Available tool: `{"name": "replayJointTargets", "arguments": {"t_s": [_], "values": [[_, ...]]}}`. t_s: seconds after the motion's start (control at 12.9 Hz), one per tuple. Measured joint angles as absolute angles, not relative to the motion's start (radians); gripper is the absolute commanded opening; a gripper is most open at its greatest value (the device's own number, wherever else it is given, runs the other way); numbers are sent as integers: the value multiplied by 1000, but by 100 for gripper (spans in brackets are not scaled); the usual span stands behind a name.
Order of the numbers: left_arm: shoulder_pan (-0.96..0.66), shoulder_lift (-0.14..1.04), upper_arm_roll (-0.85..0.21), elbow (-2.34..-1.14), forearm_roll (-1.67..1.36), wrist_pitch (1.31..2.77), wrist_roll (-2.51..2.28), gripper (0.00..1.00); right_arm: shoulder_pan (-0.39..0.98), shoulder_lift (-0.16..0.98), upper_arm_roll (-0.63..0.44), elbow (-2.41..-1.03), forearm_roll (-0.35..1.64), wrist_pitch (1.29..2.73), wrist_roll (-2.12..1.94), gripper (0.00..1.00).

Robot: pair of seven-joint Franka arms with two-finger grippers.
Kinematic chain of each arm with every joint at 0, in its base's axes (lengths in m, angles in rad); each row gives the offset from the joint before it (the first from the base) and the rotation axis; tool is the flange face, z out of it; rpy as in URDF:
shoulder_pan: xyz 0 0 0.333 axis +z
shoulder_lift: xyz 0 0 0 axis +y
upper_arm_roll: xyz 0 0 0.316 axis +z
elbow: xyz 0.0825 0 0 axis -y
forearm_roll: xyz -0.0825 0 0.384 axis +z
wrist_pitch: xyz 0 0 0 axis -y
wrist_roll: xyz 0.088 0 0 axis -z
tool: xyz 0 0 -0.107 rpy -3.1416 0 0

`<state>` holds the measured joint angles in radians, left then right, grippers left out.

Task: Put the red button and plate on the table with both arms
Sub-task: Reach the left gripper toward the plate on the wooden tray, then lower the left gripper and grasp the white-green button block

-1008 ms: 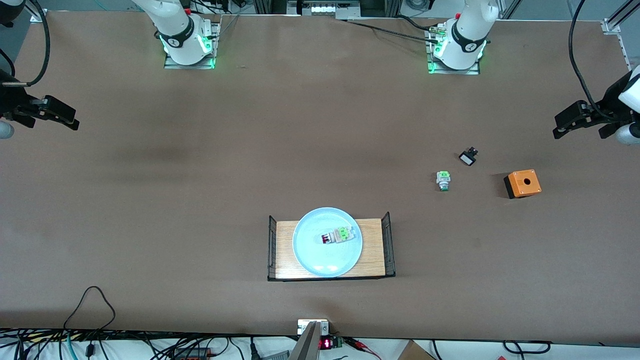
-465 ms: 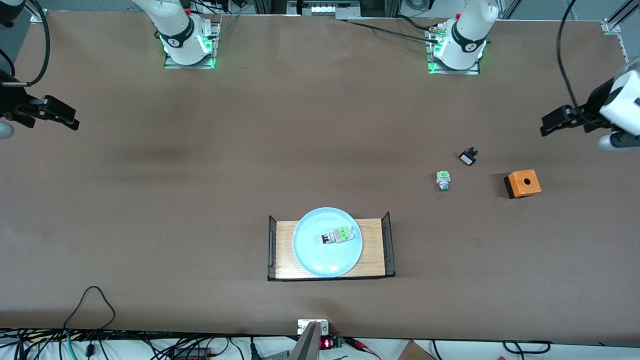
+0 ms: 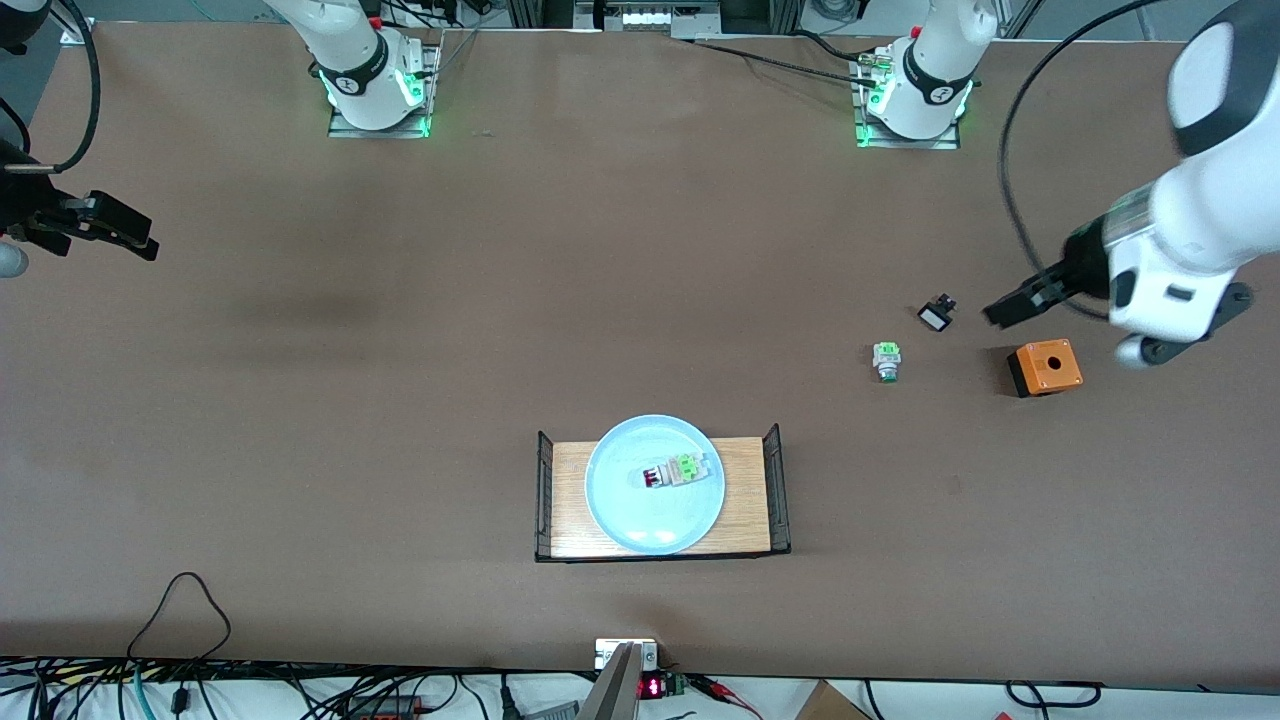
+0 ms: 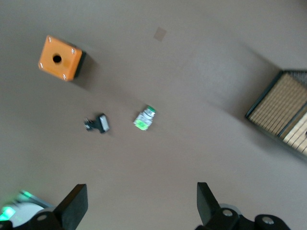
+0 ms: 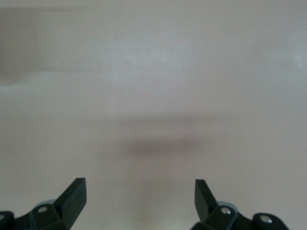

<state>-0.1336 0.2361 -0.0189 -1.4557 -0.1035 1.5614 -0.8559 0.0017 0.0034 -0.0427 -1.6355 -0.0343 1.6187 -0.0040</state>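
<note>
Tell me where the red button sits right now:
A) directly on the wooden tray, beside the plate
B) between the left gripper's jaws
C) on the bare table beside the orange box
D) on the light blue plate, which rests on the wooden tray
D: the red button lies on the light blue plate, which rests on the wooden tray; neither gripper is near it.

Red button point(image 3: 668, 472) on plate point(image 3: 630, 510) — tray-borne
</note>
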Motion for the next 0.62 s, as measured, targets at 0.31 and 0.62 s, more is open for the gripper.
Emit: {"name": "replayJointTargets", "arguments": {"t_s": [0.31, 0.62], "values": [[-226, 435, -21, -1237, -104, 1569, -1315, 100, 2, 4, -43, -1636, -34, 1619, -3, 100], [-288, 578, -22, -1073, -104, 1661, -1686, 100, 2, 10, -43, -1636, -34, 1619, -2, 100]]}}
